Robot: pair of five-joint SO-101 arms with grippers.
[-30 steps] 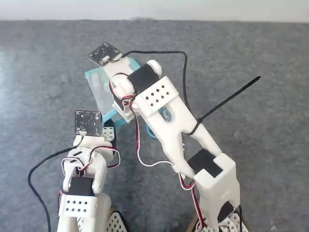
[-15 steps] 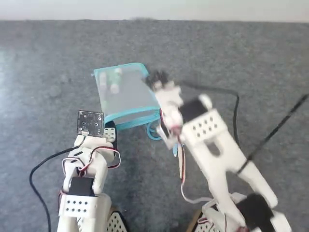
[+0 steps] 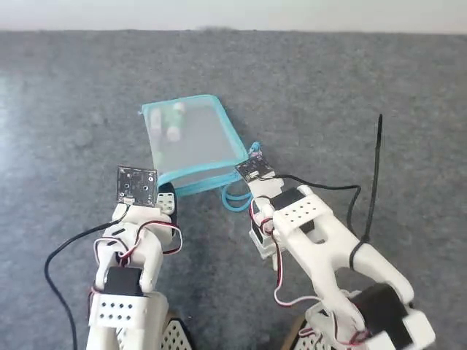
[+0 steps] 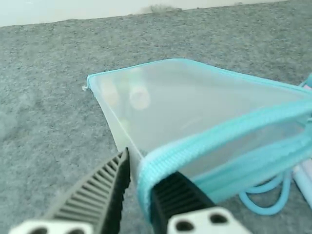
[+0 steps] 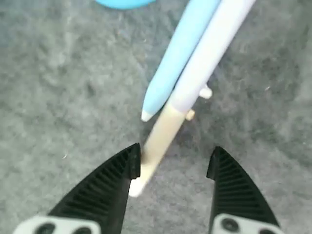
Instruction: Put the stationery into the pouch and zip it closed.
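Right wrist view: right hand [image 5: 175,151] spread over two pens [image 5: 204,58] on the worktop [image 5: 58,73]; judged light, stiff, slippery, best gripped mid-barrel; left hand [image 4: 141,170] pinches the soft pouch [image 4: 195,102] by its zip edge.

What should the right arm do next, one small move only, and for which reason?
Probably lower the right pincer and close it on the pens: it hangs open over their near ends, while the left pincer holds the pouch by its zipper edge.
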